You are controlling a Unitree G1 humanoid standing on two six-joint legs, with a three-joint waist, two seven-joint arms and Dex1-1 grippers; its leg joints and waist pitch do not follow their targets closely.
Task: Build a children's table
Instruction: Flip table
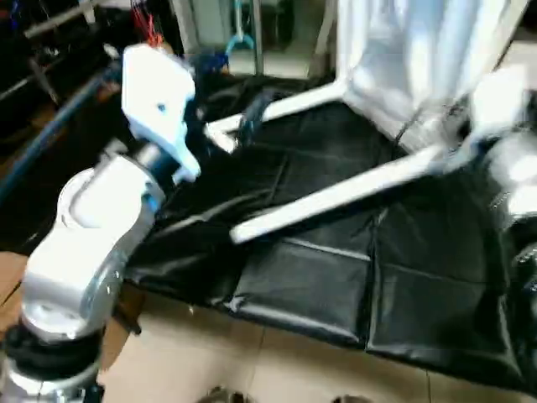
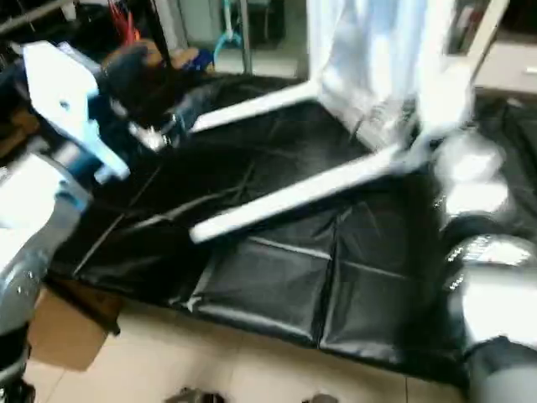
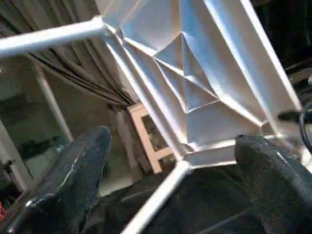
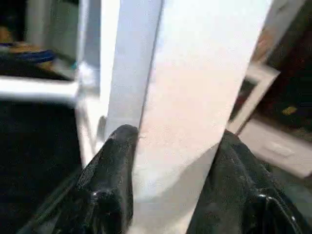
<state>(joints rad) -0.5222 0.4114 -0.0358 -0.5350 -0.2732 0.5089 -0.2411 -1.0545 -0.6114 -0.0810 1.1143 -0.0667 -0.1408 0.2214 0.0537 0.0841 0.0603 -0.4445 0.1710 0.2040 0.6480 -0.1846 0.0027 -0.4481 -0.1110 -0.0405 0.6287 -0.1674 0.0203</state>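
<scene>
The tabletop [image 1: 419, 50] stands on edge at the far side of the black mat [image 1: 319, 285], its ribbed underside [image 3: 195, 83] facing the robot. Two white legs [image 1: 336, 197] already sit in its corner sockets and reach out over the mat toward the camera; a third leg [image 2: 482, 34] seems to rise at the upper right, though the blur there makes that uncertain.

The right gripper [image 4: 170, 195] is clamped on a white part of the table, a black finger [image 4: 109, 185] pressed to each side; it looks like a leg or the top's edge, but the close view does not settle which. The left gripper [image 3: 170, 190] is spread wide with nothing between its fingers [image 3: 73, 180], pointing at the ribbed underside.

The table is probably light, hollow plastic: stiff enough to lift by one point, yet smooth and likely slippery. Standing on edge it will tip easily. The best hold is likely low on a leg, close to its socket, or on a rib.
</scene>
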